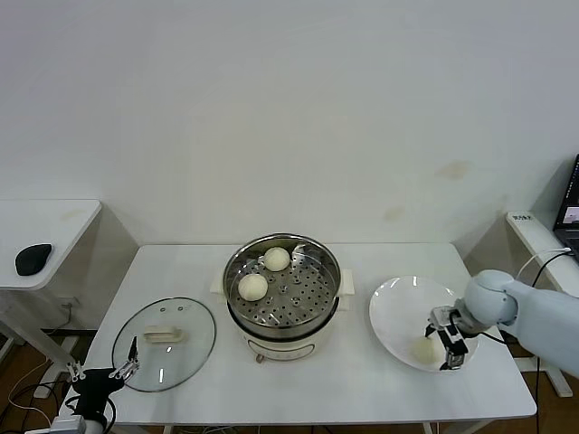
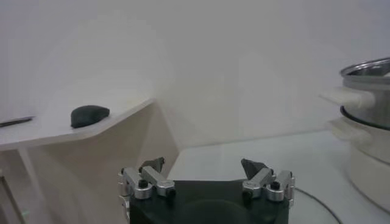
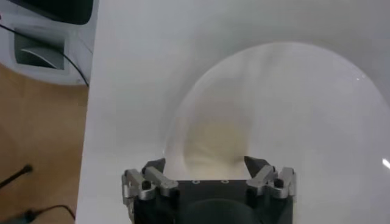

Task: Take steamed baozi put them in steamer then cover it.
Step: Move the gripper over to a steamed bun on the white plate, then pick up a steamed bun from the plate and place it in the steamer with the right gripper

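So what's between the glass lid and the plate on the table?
The steamer, with two baozi on its tray, stands between the lid and plate, per the head view.

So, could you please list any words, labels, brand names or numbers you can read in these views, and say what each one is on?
No text can be read in any view.
Small label on the side table at the far right: there are marks, but they are too small to read.
Laptop screen at the right edge: too small to read.
Steamer, glass lid and plate: no visible lettering.
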Tool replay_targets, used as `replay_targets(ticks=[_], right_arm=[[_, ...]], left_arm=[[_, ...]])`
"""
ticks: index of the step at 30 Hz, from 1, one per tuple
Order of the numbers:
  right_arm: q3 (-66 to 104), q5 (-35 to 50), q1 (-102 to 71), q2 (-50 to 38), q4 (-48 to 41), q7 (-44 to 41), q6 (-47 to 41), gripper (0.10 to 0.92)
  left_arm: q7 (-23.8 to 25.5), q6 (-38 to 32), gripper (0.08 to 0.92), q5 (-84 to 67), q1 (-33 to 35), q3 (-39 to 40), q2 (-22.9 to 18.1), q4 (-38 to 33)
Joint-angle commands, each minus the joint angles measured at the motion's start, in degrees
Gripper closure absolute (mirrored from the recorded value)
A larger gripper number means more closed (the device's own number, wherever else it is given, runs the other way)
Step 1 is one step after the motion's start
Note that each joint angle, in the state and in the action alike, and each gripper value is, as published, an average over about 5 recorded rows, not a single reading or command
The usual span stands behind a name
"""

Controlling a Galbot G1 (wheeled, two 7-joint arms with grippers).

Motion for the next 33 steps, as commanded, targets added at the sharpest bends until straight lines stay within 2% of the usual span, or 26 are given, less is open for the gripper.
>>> replay_targets(ticks=[1, 20, 27, 33], right_arm=[[1.9, -0.5, -2.2, 0.8, -1.5, 0.6, -0.4, 0.293], [2.7, -0.4, -1.3, 1.1, -1.3, 0.5, -0.9, 0.457], [0.6, 1.4, 5.2, -0.3, 0.5, -0.2, -0.7, 0.515], [-1.4, 5.7, 14.7, -1.2, 2.4, -1.0, -0.6, 0.514]], left_arm=[[0.0, 0.0, 0.177, 0.0, -0.1, 0.0, 0.0, 0.0], [-0.1, -0.2, 0.177, 0.0, -0.1, 0.1, -0.1, 0.1], [-0.1, -0.2, 0.177, 0.0, -0.3, 0.2, -0.2, 0.0], [-0.1, -0.1, 0.177, 0.0, -0.5, 0.4, 0.0, -0.2]])
